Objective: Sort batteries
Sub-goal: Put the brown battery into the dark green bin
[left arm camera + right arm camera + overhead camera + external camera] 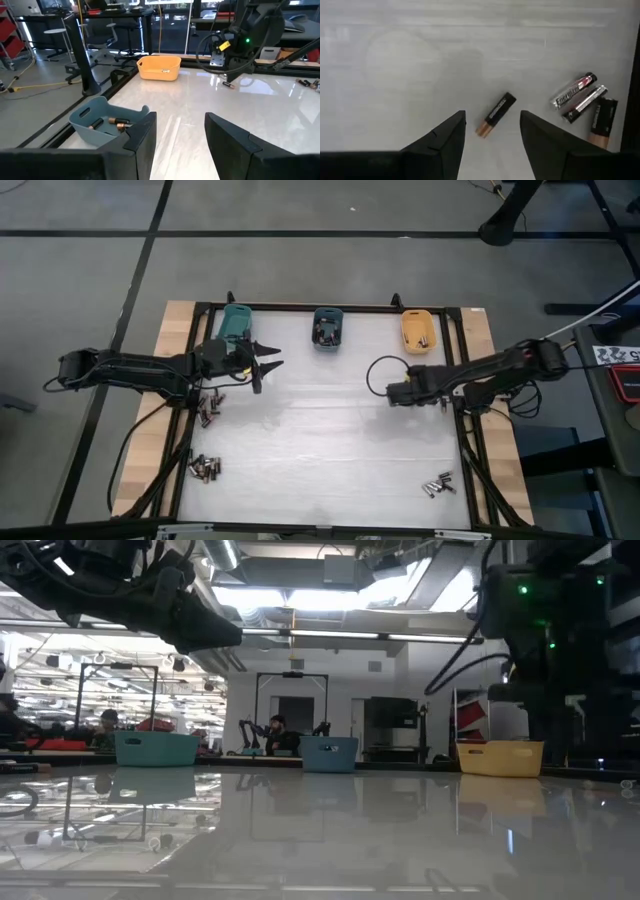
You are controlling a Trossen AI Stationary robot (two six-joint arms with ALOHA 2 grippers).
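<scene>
- on the table (320, 440): three bins along the far edge, teal bin (236, 322) left, blue bin (327, 327) middle, orange bin (418, 331) right.
- left gripper (268, 364) sits just in front of the teal bin, pointing toward table centre. fingers (142, 135) spread, nothing between them.
- left wrist view: blue bin (102, 120) close by with at least two batteries (116, 121) inside; orange bin (159, 67) farther off.
- right gripper (392, 392) hangs right of centre, in front of the orange bin, pointing down at the table. fingers (445, 137) spread, gripping nothing.
- right wrist view: one coppery-ended battery (496, 114) lies flat on the table between the right fingertips, not touched.
- same view: three more cells (582, 102) lie clustered off to one side near the dark frame edge, two silvery ones side by side, one black.
- loose piles, high view: one (211, 407) near the left arm, one (205, 469) at the near-left corner, one (438, 484) at the near-right corner.
- a few cells show in the blue and orange bins; teal bin contents can't tell, partly hidden by the left gripper.
</scene>
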